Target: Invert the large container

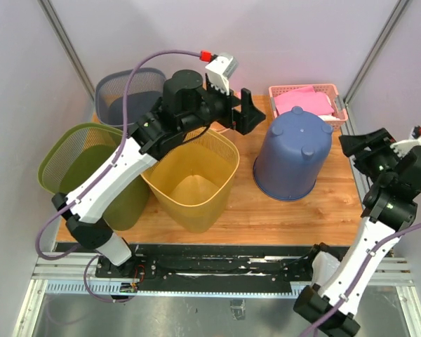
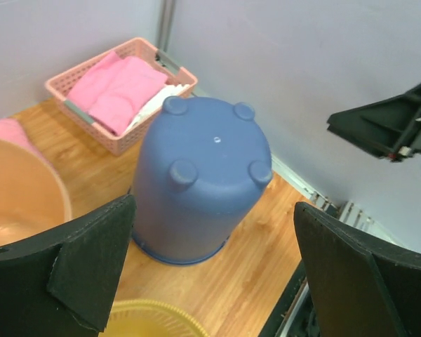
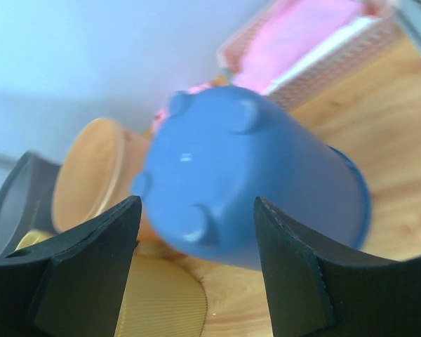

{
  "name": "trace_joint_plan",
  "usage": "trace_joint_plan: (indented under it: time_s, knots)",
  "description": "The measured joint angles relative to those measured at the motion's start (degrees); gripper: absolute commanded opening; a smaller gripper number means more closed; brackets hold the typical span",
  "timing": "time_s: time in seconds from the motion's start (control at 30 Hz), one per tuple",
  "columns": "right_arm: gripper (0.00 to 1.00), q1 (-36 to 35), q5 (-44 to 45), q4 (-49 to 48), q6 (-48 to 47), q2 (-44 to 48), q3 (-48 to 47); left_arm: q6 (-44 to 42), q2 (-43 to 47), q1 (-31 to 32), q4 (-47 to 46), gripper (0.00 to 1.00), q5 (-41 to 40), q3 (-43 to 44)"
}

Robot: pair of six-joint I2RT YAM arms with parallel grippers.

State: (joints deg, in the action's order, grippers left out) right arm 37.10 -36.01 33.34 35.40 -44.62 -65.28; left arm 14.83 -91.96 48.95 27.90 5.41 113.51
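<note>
- Pale, plain walls close in a wooden tabletop point(image 1: 266, 210); metal rails run along its near edge.
- Standing on the wood at the right-hand part of the table is the large container point(image 1: 295, 151), blue, with its rim down and its four stubby feet up.
- A pink basket point(image 1: 310, 102) holding pink and white cloth sits just behind the container, near the back corner.
- A yellow ribbed bin point(image 1: 193, 179) stands open-side up just to the container's left. Farther left are a green mesh bin point(image 1: 81, 165) and, behind that, a dark mesh bin point(image 1: 123, 91).
- A peach-coloured tub point(image 2: 21, 189) shows left of the container in the left wrist view; the left arm hides most of it from above.
- The left gripper point(image 1: 251, 112) hangs over the yellow bin's back edge, left of the container and apart from it. Its jaws are spread wide and hold nothing.
- The right gripper point(image 1: 354, 149) is to the container's right, clear of its wall, jaws apart and holding nothing.
- The right wrist view is blurred, with the container showing past the fingers point(image 3: 77, 267).
</note>
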Motion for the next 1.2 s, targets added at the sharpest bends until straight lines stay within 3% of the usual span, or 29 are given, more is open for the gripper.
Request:
trace_joint_plan:
  time_s: [0.07,0.23,0.33,0.53,0.7,0.93,1.2]
  knots:
    - [0.66,-4.4,-1.3,-4.2,0.9,0.7,-0.2,-0.2,2.2,-0.1,-0.1,0.99,-2.3,-2.3]
    - [0.66,-23.8,-0.7,-8.9,-1.2,-0.8,-4.0,0.2,6.9,-1.4,0.5,0.99,-8.0,-8.8]
    - [0.65,-39.9,4.1,-8.0,-6.6,-6.0,-9.4,0.7,10.7,-2.3,0.9,0.99,-12.0,-13.3]
    - [0.65,-59.5,15.8,-1.8,-16.9,-17.5,-11.6,2.2,18.4,-2.8,1.5,0.99,-18.4,-19.3]
    - [0.69,-62.7,22.5,2.6,-21.2,-24.3,-7.9,3.0,23.5,-2.8,1.7,0.99,-21.3,-21.2]
    - [0.77,-62.8,41.1,3.3,-24.1,-23.7,-3.7,3.5,25.5,-2.8,0.9,0.99,-21.6,-23.3]
    - [0.82,-50.8,49.7,-1.0,-25.4,-25.9,-2.6,3.5,22.3,-2.8,1.9,0.99,-18.6,-25.1]
